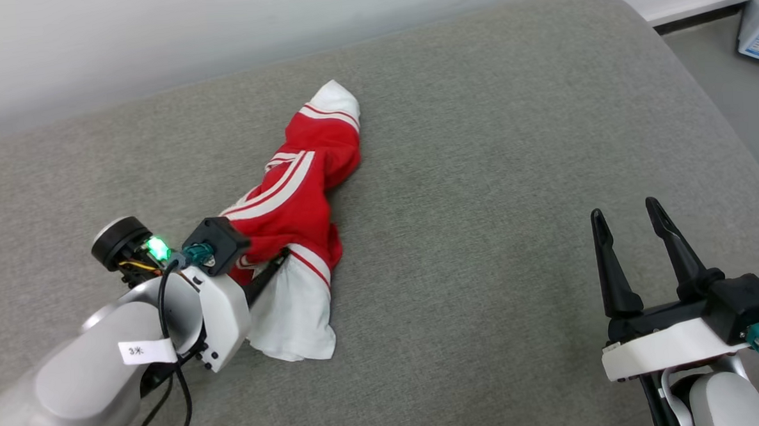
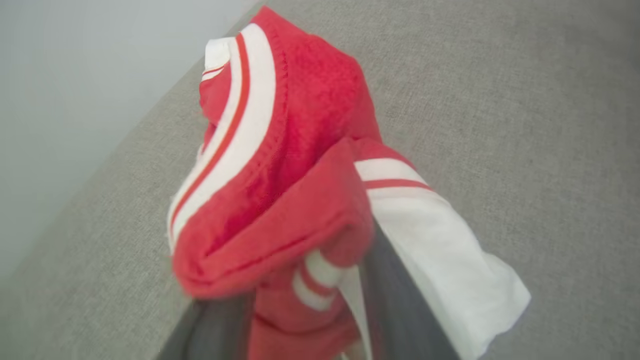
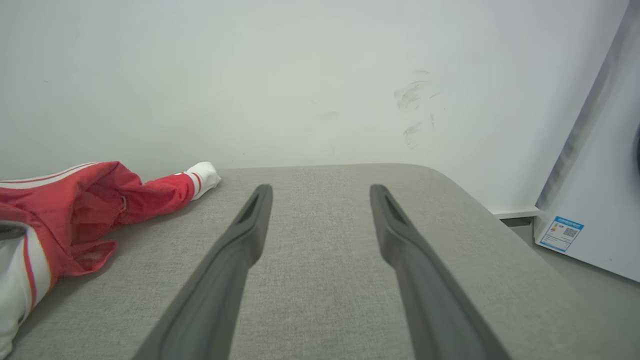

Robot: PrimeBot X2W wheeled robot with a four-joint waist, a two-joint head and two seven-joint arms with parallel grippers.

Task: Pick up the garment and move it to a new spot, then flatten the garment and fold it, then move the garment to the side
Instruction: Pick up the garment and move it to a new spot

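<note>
Shirt [image 1: 295, 197] is bunched into a long rope on the left half of the grey cushion [image 1: 479, 138]. Its long axis runs from a white sleeve at the near left up to a white cuff at the far end, leaning a bit to the right.

The left hand [image 1: 273, 269] is buried in the near end of that rope. From the left wrist view its fingers [image 2: 400, 310] sit apart with red and white cloth packed between them. Honestly I can't tell whether they're pinching it or have let go.

The right hand [image 1: 624, 209] is spread wide and empty over the bare near right of the cushion, well apart from the shirt. From there the shirt lies off to the left and slightly farther away, side-on to the fingers.

My guess is flattening comes next. Since the bundle runs near-to-far, the left hand owns the near end. The right would have to come across leftward to reach the far cuff or the middle.
</note>
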